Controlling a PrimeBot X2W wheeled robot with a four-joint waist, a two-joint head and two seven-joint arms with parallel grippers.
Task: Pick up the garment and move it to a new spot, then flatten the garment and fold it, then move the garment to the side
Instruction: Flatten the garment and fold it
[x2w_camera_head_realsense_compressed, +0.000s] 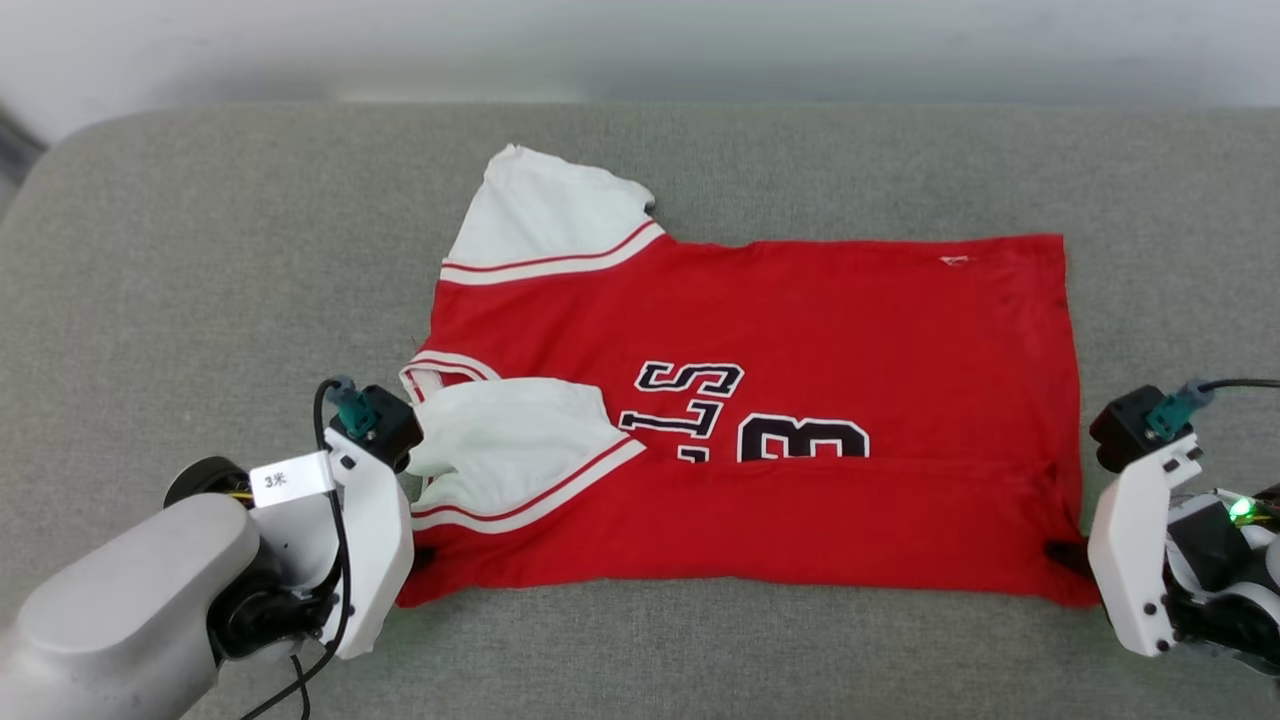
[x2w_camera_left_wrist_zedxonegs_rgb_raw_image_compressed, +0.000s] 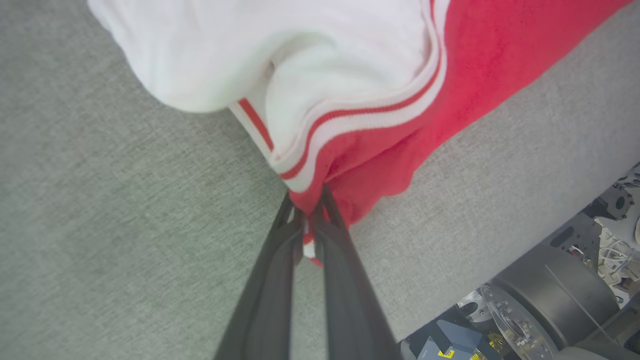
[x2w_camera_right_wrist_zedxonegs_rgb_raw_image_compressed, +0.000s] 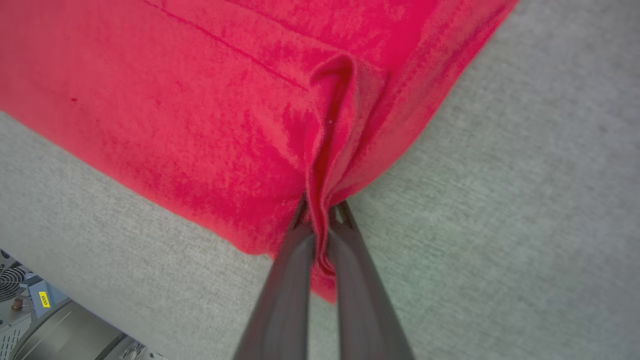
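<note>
Mid-fold. Holds shirt (x2w_camera_head_realsense_compressed: 760, 330) by both near corners, left jaws and right jaws closed tight on it. Next, probably: lift evenly, keep edge taut, carry across.

red garment (x2w_camera_head_realsense_compressed: 800, 320), white sleeves, red-striped trim, grey surface (x2w_camera_head_realsense_compressed: 200, 250)

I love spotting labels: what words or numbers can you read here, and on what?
"3米": white tag on the left arm.
"S" and "3", partly under a fold: black print on the garment.
Yellow sticker on grey hardware: too small to read.
</note>
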